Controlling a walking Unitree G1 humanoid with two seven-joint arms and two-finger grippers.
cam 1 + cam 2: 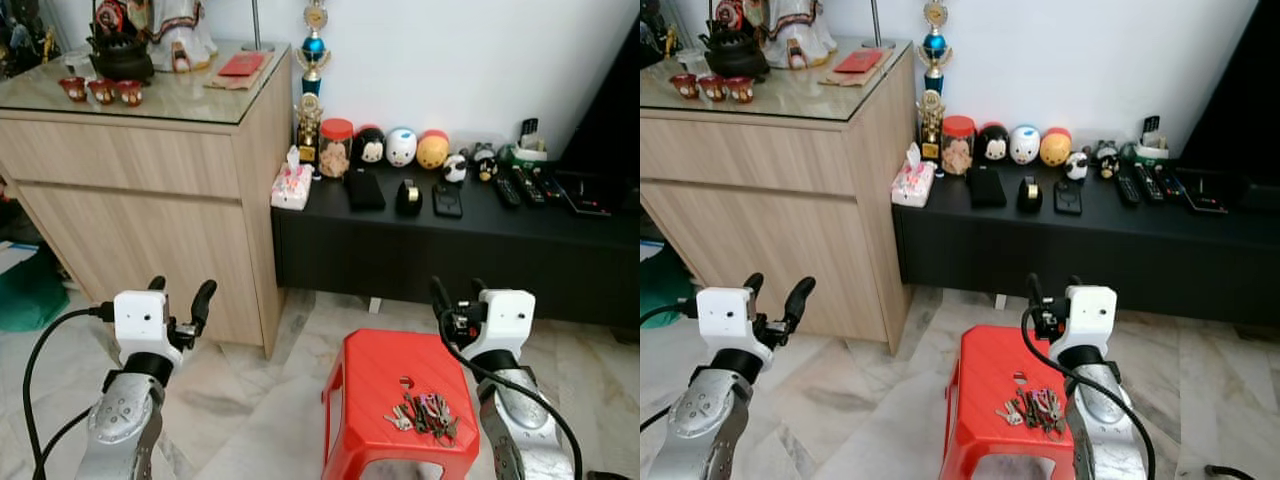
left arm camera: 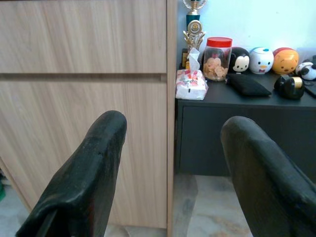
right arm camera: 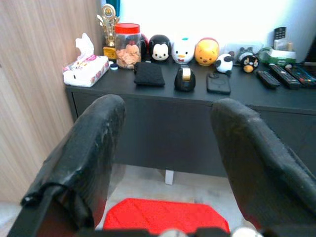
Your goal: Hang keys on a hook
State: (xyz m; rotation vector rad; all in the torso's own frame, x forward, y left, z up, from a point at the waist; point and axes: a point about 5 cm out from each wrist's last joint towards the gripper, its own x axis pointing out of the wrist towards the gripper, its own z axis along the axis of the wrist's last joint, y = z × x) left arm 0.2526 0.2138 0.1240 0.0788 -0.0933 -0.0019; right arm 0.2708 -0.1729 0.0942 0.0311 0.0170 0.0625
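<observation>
— Keys (image 1: pixel 423 413) first: we see the bunch lying loose on top of the red stool (image 1: pixel 375 375), toward its right front corner, touched by nothing.

— So we haven't picked them up?

— No. Our right tool (image 1: pixel 456 294) hangs above the stool's right edge, fingers spread apart and empty. Our left tool (image 1: pixel 181 298) is raised over the marble floor (image 1: pixel 250 400), also spread and empty, facing the wooden cabinet (image 1: pixel 150 190).

— And the hook?

— We can't make one out. Beyond the stool there's the black desk (image 1: pixel 450 235) with toys and remotes. By our judgement everything is left: grasp, carry, hang.
</observation>
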